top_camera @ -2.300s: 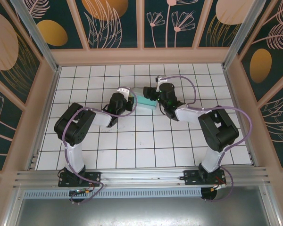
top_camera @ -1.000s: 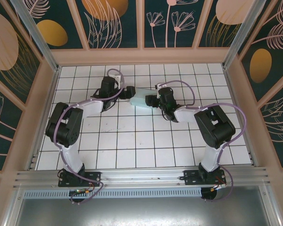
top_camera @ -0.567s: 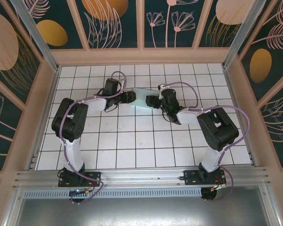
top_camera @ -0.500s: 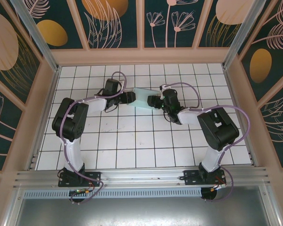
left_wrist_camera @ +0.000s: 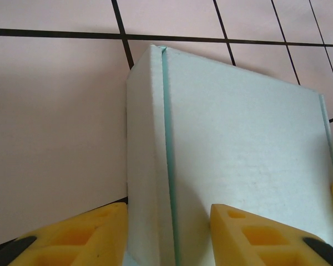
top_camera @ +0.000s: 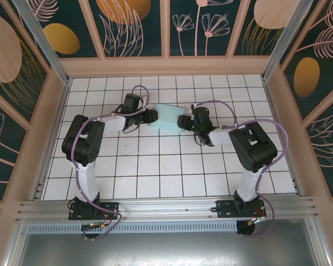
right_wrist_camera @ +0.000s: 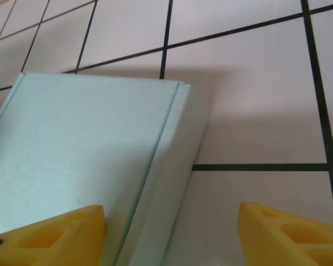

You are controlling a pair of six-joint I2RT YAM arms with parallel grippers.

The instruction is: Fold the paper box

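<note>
On the tiled table [top_camera: 155, 166], paper box [top_camera: 167, 117] now folded up.

The box [top_camera: 167, 117] lies on the table [top_camera: 155, 166], in the middle of its far half, between the two hands. The left hand [top_camera: 151, 116] is at its left end, the right hand [top_camera: 183, 121] at its right end.

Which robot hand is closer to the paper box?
Left, just barely. The left gripper has its fingers either side of one wall of the paper box. The right gripper is at the opposite end, one finger over the box, the other out over the table.
</note>
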